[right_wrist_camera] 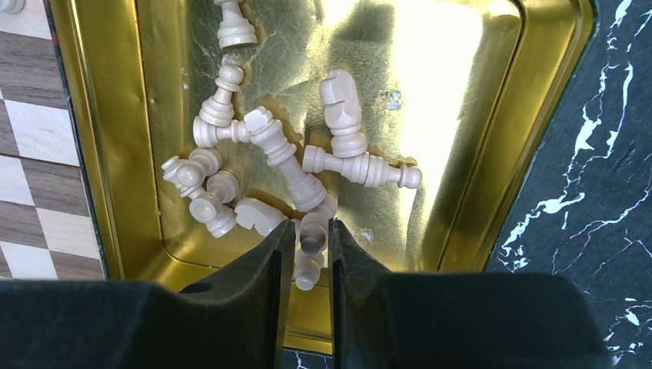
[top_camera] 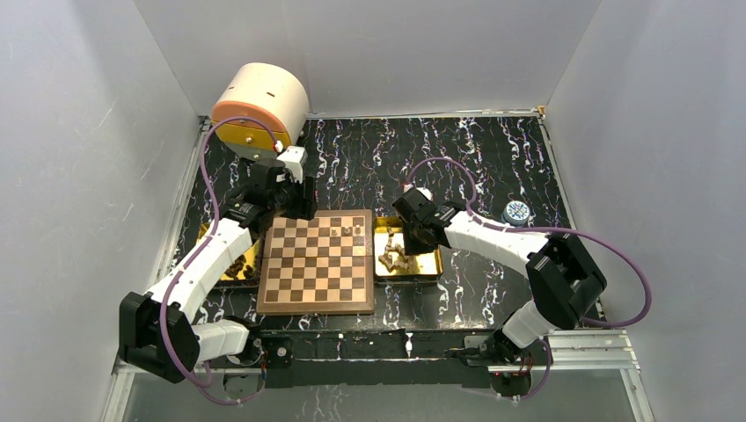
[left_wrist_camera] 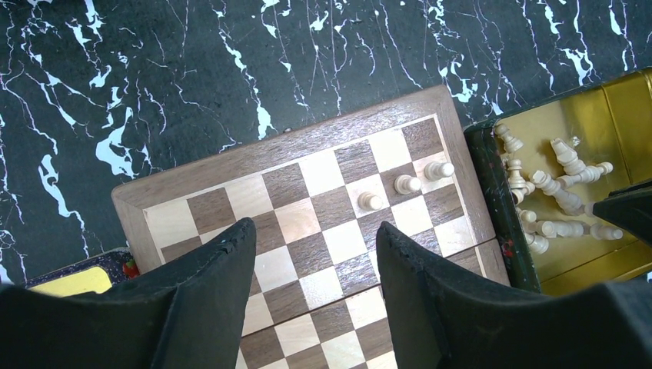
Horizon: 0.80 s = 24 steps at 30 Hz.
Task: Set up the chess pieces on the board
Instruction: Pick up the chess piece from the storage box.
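The board (top_camera: 317,280) lies in the middle of the table, with three chess pieces (left_wrist_camera: 407,184) upright near its far right corner. My left gripper (left_wrist_camera: 314,225) hovers open over the board's far squares with nothing between its fingers. Several more chess pieces (right_wrist_camera: 277,150) lie in a heap in the gold tray (right_wrist_camera: 492,154) right of the board. My right gripper (right_wrist_camera: 311,224) reaches down into that tray, its jaws drawn narrow on either side of one lying pale piece (right_wrist_camera: 311,238) at the heap's near edge. That piece still rests on the tray floor.
A second gold tray (top_camera: 233,268) sits left of the board, partly under the left arm. A cream and orange round container (top_camera: 259,105) stands at the back left. A small blue round object (top_camera: 516,211) lies at the right. White walls enclose the black marbled table.
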Each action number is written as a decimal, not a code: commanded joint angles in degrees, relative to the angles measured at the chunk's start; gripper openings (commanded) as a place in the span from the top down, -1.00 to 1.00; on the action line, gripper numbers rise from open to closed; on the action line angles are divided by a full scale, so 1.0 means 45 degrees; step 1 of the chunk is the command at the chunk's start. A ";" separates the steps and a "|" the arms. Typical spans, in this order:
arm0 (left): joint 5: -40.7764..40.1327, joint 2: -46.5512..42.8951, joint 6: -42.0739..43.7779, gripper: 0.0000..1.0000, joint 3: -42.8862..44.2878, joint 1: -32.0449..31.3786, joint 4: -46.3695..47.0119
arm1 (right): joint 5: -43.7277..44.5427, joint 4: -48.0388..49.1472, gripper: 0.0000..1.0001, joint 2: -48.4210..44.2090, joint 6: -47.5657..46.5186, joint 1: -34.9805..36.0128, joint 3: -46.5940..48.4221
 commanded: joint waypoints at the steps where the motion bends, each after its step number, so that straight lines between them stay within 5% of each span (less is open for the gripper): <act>1: -0.0209 -0.0452 0.0175 -0.13 0.0005 -0.0002 0.0044 | 0.0042 -0.0165 0.39 0.0101 0.0116 0.0076 0.0255; 8: -0.0233 -0.0511 0.0194 -0.14 0.0008 -0.0017 0.0040 | -0.0012 -0.0244 0.38 0.0123 0.0231 0.0093 0.0308; 15: -0.0292 -0.0533 0.0204 -0.14 0.0008 -0.0002 0.0021 | 0.0116 -0.0850 0.66 -0.0086 0.0234 0.0190 0.0754; 24: -0.0429 -0.0575 0.0136 -0.14 -0.0031 -0.0002 0.0034 | 0.0750 -0.2128 0.64 -0.0741 0.0009 0.0192 0.2165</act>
